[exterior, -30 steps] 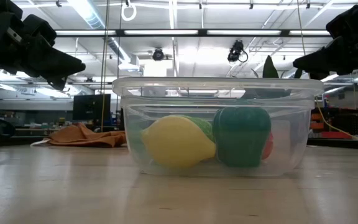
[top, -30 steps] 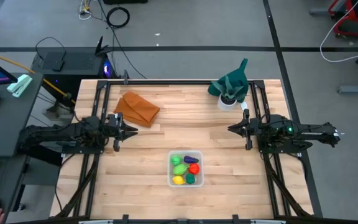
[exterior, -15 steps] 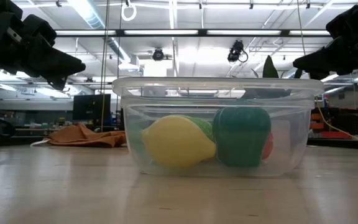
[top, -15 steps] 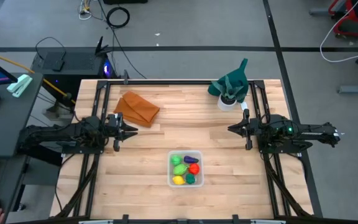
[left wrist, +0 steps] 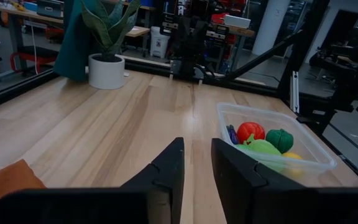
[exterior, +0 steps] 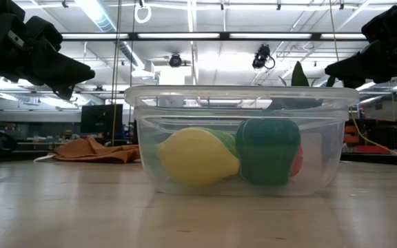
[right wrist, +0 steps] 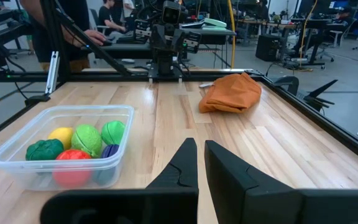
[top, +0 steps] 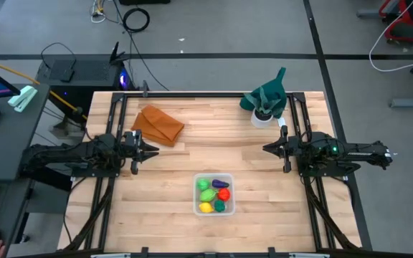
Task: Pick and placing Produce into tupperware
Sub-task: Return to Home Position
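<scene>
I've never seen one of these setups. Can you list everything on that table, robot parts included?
table: one, light wood.
tupperware: one, clear, at the table's front middle.
yellow piece: one, in the tupperware.
red piece: one, in the tupperware.
light green pieces: two, in the tupperware.
dark green piece: one, in the tupperware.
purple piece: one, in the tupperware.
orange-brown cloth: one, crumpled, back left.
white pot with a green plant: one, back right.
dark green cloth: one, by the pot.
left gripper: one, dark, empty, fingers slightly apart, above the left side.
right gripper: one, dark, empty, fingers nearly together, above the right side.
</scene>
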Tool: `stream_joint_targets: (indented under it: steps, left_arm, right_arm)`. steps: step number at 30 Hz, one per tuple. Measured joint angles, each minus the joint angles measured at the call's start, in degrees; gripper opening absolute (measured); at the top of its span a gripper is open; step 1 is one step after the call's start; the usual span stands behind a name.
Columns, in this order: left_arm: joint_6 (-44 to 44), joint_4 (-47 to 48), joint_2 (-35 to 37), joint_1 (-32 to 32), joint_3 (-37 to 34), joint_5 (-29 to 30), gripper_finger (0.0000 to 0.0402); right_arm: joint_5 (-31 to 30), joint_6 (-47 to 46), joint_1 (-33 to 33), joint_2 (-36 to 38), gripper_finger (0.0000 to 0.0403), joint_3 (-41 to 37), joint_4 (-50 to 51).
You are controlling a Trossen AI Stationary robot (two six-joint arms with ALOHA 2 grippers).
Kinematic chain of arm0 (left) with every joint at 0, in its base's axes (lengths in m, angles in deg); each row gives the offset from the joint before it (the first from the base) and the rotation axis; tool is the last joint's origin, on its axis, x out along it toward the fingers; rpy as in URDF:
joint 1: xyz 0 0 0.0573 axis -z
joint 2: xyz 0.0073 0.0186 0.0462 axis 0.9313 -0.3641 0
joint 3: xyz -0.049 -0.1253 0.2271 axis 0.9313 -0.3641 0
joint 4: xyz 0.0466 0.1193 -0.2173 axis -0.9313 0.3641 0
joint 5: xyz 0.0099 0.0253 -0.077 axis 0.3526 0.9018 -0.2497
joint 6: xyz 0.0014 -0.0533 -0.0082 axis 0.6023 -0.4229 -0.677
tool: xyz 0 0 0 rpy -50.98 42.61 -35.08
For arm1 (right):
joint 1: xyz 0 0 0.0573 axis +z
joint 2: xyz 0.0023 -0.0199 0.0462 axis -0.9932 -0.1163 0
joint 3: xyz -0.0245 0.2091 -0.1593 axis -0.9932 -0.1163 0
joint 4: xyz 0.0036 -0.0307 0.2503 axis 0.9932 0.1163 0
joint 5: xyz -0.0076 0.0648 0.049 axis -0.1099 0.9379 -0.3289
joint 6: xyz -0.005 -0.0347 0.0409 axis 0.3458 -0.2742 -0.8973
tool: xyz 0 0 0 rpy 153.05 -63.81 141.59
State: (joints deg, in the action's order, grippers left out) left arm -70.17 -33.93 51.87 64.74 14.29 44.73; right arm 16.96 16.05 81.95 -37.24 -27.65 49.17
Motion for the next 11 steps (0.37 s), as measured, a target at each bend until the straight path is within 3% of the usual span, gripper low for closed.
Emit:
stream_joint_targets:
  steps: [11]
  left_arm:
    - [0.00,0.00,0.00,0.00,0.00,0.00,0.0083]
  right_arm:
    - [-0.01,0.00,0.02,0.00,0.0000,0.00,0.01]
